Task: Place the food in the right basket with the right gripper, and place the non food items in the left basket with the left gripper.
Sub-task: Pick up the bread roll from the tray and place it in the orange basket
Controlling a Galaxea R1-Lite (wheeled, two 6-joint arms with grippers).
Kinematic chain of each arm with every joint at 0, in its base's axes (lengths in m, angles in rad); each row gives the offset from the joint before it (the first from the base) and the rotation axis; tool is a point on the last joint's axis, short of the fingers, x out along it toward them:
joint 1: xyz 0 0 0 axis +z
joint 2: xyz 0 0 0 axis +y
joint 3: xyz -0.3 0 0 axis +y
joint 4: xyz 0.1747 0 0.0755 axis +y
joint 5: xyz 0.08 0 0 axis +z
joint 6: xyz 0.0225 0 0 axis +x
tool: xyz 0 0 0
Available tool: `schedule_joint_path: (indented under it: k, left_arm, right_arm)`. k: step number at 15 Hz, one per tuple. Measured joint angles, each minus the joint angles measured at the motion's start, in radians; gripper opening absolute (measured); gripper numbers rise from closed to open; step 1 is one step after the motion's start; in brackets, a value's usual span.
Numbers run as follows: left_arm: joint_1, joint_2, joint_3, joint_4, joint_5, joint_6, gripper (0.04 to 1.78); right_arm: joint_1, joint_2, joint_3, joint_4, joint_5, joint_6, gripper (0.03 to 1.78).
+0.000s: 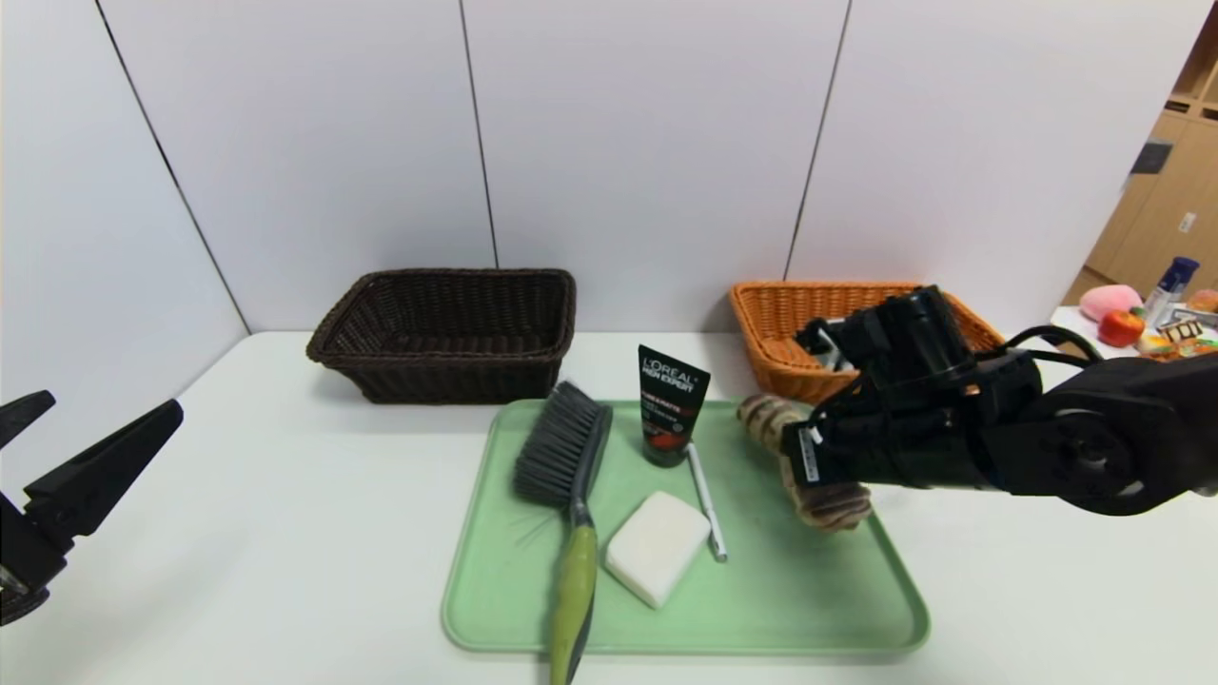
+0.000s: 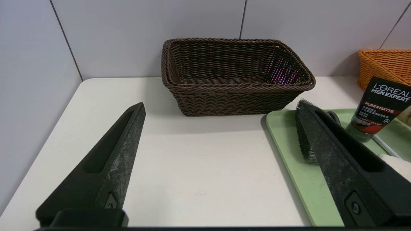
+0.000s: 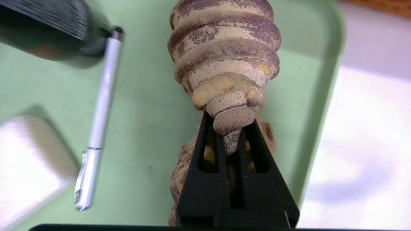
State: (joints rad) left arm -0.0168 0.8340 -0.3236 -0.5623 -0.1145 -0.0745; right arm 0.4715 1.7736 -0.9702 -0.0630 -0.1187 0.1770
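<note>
My right end effector (image 3: 230,128) gripped the bread (image 3: 224,57) over the tray (image 1: 837,609). My left end effector (image 2: 221,160) sat wide apart near the desk's (image 1: 285,495) left edge.

The head view looks forward and down from above the white table (image 1: 285,495), taking in the green tray (image 1: 837,609) at lower centre, the dark brown basket (image 1: 447,333) and the orange basket (image 1: 790,323) against the wall. The left wrist view sits low over the table's near left corner, facing the dark brown basket (image 2: 237,77) at centre frame; it shares the tray's edge (image 2: 289,166) and the L'Oréal tube (image 2: 379,109). The right wrist view looks straight down, very close, on the spiral bread (image 3: 224,54) and pen (image 3: 99,112).
</note>
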Motion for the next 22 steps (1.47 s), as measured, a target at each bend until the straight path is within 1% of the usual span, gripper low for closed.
schedule_joint_path:
  k: [3,4,5,6,7,9,10,12,15,16,17,19,22]
  left_arm:
    - [0.000,0.000,0.003,0.000,0.000,0.000,1.69]
    - [0.000,0.000,0.004,0.000,-0.001,0.000,1.69]
    - [0.000,0.000,0.005,0.000,0.000,0.000,1.69]
    - [0.000,0.000,0.005,0.000,0.000,0.000,1.69]
    - [0.000,0.000,0.005,0.000,0.000,0.000,1.69]
    - [0.000,0.000,0.005,0.000,0.001,0.000,1.69]
    - [0.000,0.000,0.006,0.000,0.001,0.000,1.69]
    - [0.000,0.000,0.007,0.000,0.001,0.000,1.69]
    - [0.000,0.000,0.005,0.000,0.001,0.000,1.69]
    - [0.000,0.001,0.003,0.000,0.000,0.000,1.69]
    - [0.000,0.003,0.002,0.000,0.000,0.001,1.69]
    - [0.000,0.006,-0.002,0.000,0.001,0.000,1.69]
    - [0.000,0.007,-0.002,0.000,0.000,0.000,1.69]
  right_arm:
    - [0.009,-0.131,-0.005,0.009,0.026,0.000,0.13]
    - [0.010,-0.177,-0.013,0.013,0.042,0.000,0.13]
    - [0.008,-0.221,-0.029,0.015,0.070,0.001,0.13]
    - [-0.002,-0.249,-0.055,0.006,0.093,0.001,0.13]
    - [-0.019,-0.266,-0.083,-0.005,0.102,0.001,0.13]
    - [-0.064,-0.247,-0.131,-0.051,0.101,-0.006,0.13]
    - [-0.088,-0.217,-0.147,-0.099,0.100,-0.012,0.13]
    - [-0.130,-0.117,-0.164,-0.236,0.083,-0.031,0.13]
    - [-0.173,0.065,-0.200,-0.461,0.029,-0.090,0.13]
    - [-0.184,0.120,-0.218,-0.515,0.011,-0.114,0.13]
    - [-0.196,0.173,-0.239,-0.550,-0.006,-0.140,0.13]
    - [-0.212,0.254,-0.284,-0.568,-0.037,-0.165,0.13]
    - [-0.231,0.331,-0.331,-0.567,-0.051,-0.180,0.13]
